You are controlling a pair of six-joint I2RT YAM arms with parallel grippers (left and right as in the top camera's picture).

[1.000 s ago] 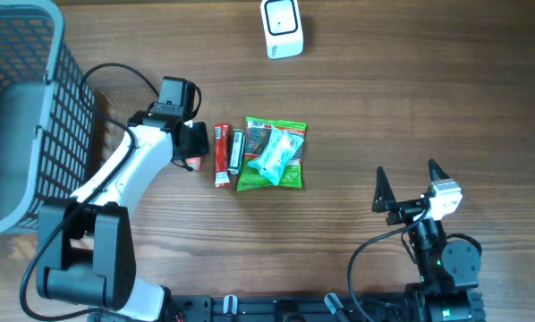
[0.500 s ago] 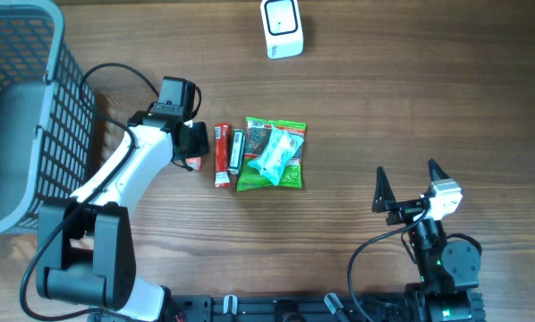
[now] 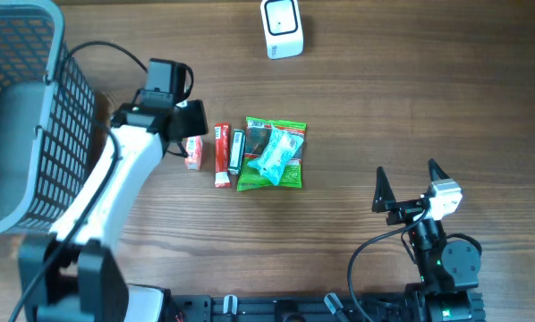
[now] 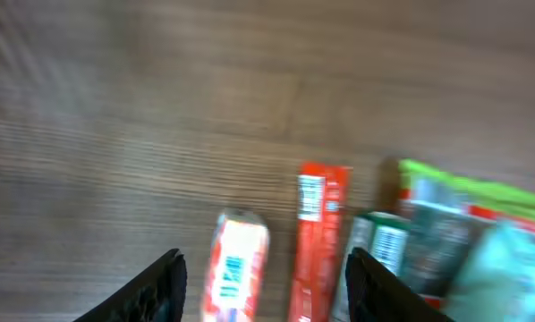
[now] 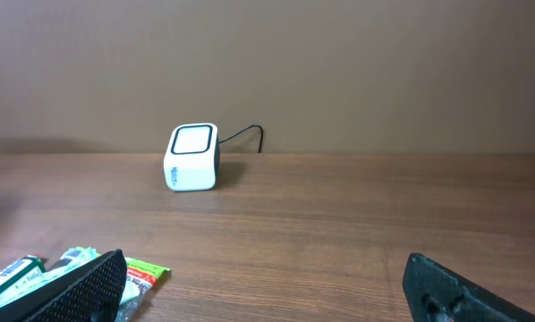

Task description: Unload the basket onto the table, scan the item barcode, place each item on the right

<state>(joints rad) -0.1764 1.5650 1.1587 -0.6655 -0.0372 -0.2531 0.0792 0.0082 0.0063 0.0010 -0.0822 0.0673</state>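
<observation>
Small orange-and-white packet flat on the wooden table, bluish print on its face, blurred. Lies just left of the red stick, not touching it. Left gripper parted, gripping nothing, packet showing between its fingers in the wrist view. Right gripper spread wide, holding nothing, well apart from the packet.

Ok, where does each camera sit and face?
Overhead: above the wooden table, looking straight down; both arms show.
Left wrist: on the left gripper, looking down at an orange-white packet and red stick packet; fingertips show.
Right wrist: on the right gripper, low, facing the white box scanner; fingertips show.
Shared: scanner, overhead and right wrist.
</observation>
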